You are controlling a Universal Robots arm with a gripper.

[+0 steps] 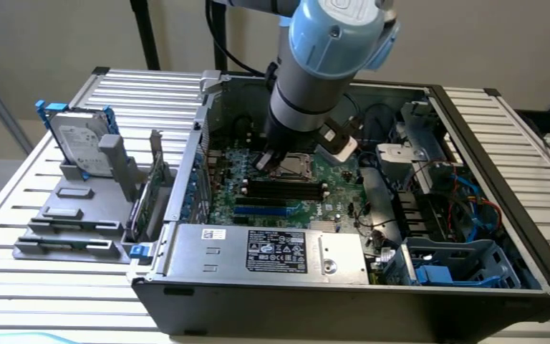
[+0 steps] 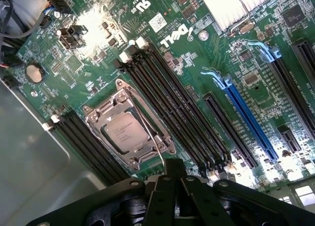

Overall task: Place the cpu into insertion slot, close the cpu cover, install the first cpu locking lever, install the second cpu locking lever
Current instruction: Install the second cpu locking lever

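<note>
Beige wall [image 1: 55, 36] — slatted metal table [image 1: 533, 158]

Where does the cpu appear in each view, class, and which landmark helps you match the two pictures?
Exterior view: the cpu sits in its socket mid-motherboard, just below the arm's wrist.
Wrist view: the cpu lies under the cpu cover, near the fingers.
Shared landmark: the black memory slots beside the socket.

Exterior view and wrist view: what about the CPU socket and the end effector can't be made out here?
- Exterior view: the insertion slot is partly hidden by the arm, so cover and levers are unreadable.
- Wrist view: the cpu sits under the cpu cover; whether the thin locking lever is latched is too fine to tell.
- Wrist view: the end effector is cut off by the picture's edge; its contact with the lever is unclear.
</note>
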